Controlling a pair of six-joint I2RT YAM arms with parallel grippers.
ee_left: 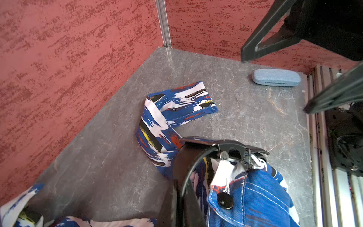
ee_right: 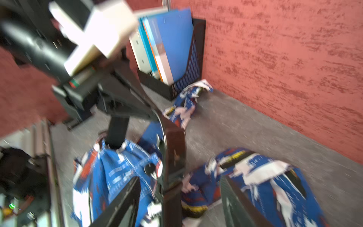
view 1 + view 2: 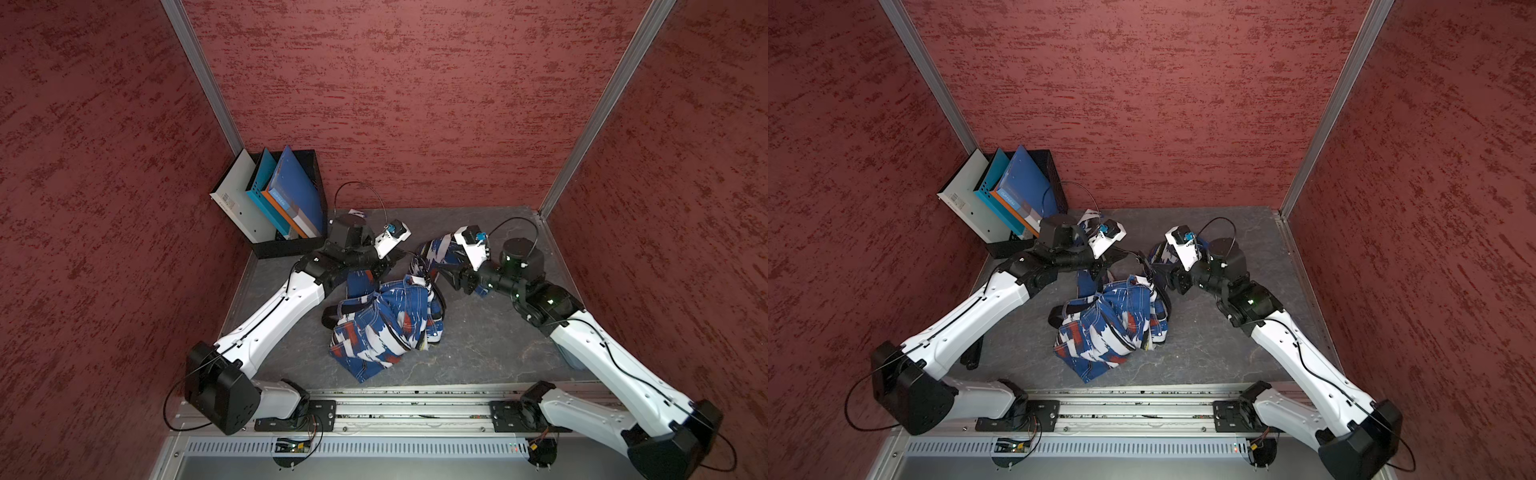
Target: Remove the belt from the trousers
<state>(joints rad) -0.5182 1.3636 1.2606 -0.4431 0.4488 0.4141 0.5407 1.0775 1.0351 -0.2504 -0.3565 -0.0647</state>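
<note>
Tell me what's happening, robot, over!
Left pincer shut on belt. Right pincer open, close by. Belt not yet out of the bunched trousers. Glasses case lies apart.

A grey stone-look tabletop [image 3: 478, 345] bore crumpled blue-white-red trousers [image 3: 374, 332], a black mesh file box [image 3: 286, 249] and a pale-blue glasses case [image 1: 276, 77].

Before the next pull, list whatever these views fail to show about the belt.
1. The belt inside the trousers: in both top views bunched folds cover it; loops holding it can't be counted.
2. How the left gripper holds it: right wrist view motion-blurred, top views too small.
3. Its far end: the left wrist view's edge cuts the strap off.
</note>
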